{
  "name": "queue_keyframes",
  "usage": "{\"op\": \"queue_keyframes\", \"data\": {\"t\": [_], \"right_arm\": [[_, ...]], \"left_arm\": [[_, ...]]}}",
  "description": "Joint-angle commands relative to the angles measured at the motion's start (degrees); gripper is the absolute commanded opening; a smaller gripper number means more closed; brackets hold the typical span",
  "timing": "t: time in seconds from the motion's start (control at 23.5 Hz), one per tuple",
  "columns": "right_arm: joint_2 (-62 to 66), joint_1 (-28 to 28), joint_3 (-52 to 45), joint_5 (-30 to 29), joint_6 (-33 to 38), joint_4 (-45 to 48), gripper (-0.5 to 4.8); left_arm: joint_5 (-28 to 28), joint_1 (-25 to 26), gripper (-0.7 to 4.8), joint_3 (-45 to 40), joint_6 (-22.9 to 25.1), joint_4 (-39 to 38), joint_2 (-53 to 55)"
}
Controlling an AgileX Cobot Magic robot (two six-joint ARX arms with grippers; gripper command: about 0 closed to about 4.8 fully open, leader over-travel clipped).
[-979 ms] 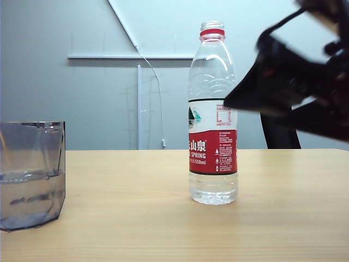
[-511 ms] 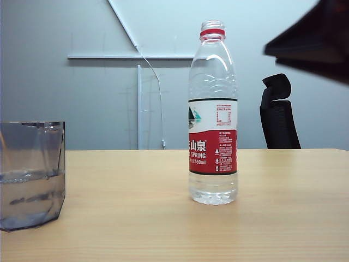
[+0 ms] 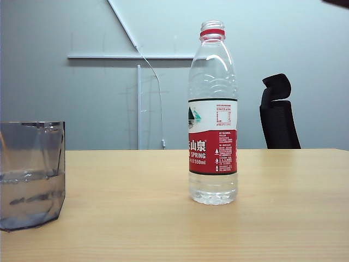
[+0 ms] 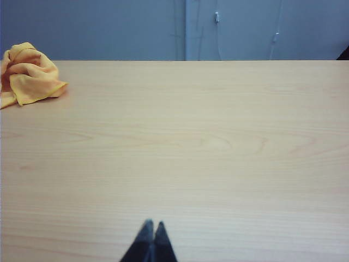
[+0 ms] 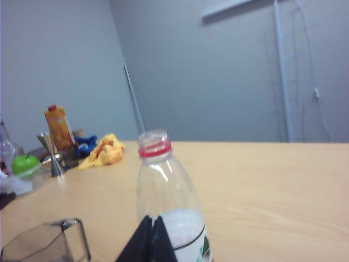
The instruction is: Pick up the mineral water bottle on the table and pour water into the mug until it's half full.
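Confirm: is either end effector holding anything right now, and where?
Nothing held. Left end effector is shut over bare table. Right end effector is shut, empty, short of the mineral water bottle, which stands alone.

We see the left gripper (image 4: 151,232) low over the table (image 4: 218,153), its two dark fingertips (image 4: 144,233) pressed together into a single narrow wedge with nothing between them. The pale wood-grain tabletop stretches away from it to a far edge that meets a grey-blue wall. Near that far edge, off to one side and well apart from the gripper, lies a crumpled yellow-orange cloth (image 4: 27,73), bunched in soft folds on the wood.
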Motion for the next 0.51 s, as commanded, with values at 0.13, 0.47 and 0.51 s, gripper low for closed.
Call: {"op": "queue_keyframes", "data": {"t": [0.13,0.47,0.51], "right_arm": [[0.11,-0.07,0.33,-0.17,-0.22,-1.88,-0.05],[0.11,-0.74,0.33,6.58,-0.59,-5.14,-0.05],[0.11,-2.93,0.31,5.77,-0.57,-6.08,-0.05]], "left_arm": [[0.02,0.02,-0.02,0.13,-0.17,0.57,0.09],[0.11,-0.02,-0.02,0.13,-0.2,0.55,0.09],[0.07,0.0,-0.02,0.13,-0.2,0.55,0.09]]}}
